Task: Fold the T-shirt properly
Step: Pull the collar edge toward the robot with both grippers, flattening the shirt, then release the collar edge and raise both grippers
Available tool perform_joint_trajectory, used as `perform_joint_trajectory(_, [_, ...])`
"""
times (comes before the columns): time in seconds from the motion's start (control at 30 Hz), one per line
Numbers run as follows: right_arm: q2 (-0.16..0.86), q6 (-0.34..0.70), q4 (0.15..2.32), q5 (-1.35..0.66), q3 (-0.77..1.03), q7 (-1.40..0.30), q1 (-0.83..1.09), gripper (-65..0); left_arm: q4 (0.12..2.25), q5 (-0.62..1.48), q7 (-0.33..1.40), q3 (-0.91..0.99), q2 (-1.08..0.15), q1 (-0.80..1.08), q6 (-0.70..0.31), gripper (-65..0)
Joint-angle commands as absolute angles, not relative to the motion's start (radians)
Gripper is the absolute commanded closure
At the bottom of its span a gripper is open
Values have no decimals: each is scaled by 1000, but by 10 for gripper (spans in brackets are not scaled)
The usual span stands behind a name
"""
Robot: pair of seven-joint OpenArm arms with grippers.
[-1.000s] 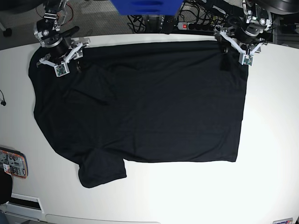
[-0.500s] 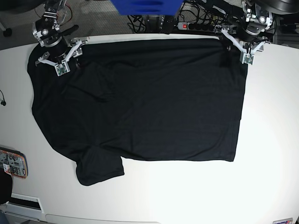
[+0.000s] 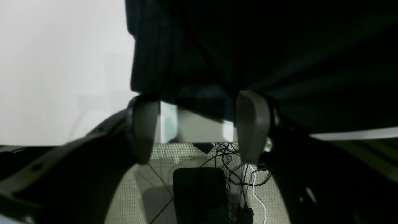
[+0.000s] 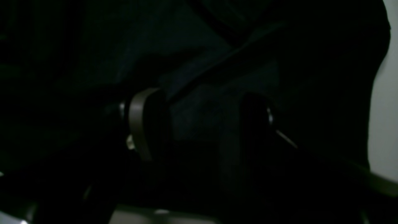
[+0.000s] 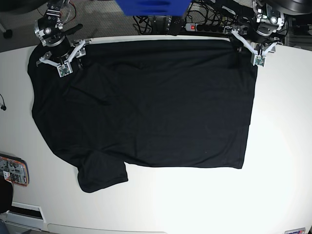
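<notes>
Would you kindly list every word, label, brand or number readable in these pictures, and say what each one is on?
No text can be read in any view.
T-shirt: plain black, no print or label showing.
Flat orange-edged object at the table's left edge: it bears markings, too small and blurred to read.
Power strip beyond the table: a red switch, no legible lettering.
Both wrist views: dark or blurred, no text.
</notes>
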State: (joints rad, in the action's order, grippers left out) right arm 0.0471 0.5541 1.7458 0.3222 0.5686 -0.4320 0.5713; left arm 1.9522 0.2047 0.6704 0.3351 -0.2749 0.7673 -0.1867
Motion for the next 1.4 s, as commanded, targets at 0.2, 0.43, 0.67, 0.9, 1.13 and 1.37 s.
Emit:
perform_joint_trajectory(0.2, [51, 564, 1730, 443, 576, -590, 627, -389, 1965, 199, 659, 341, -282, 776, -182, -381])
perform_joint_trajectory(0.43, [41, 564, 1730, 443, 573, -590, 624, -389, 1968, 199, 659, 341, -282, 771, -182, -381])
perform_joint_trajectory(0.67, [12, 564, 1747, 443, 575, -590, 624, -389, 1962, 197, 659, 343, -282, 730, -182, -381])
perform_joint_trajectory(0.9, [12, 564, 1750, 443, 572, -590, 622, -389, 1926, 199, 659, 341, -282, 693, -182, -381])
perform_joint_trajectory(1.13, [12, 564, 1787, 443, 573, -590, 622, -389, 1989, 200, 659, 343, -280, 694, -182, -381])
perform_joint_trajectory(1.37, [10, 564, 1886, 443, 564, -633, 622, -389, 2074, 200, 659, 341, -278, 688, -182, -381])
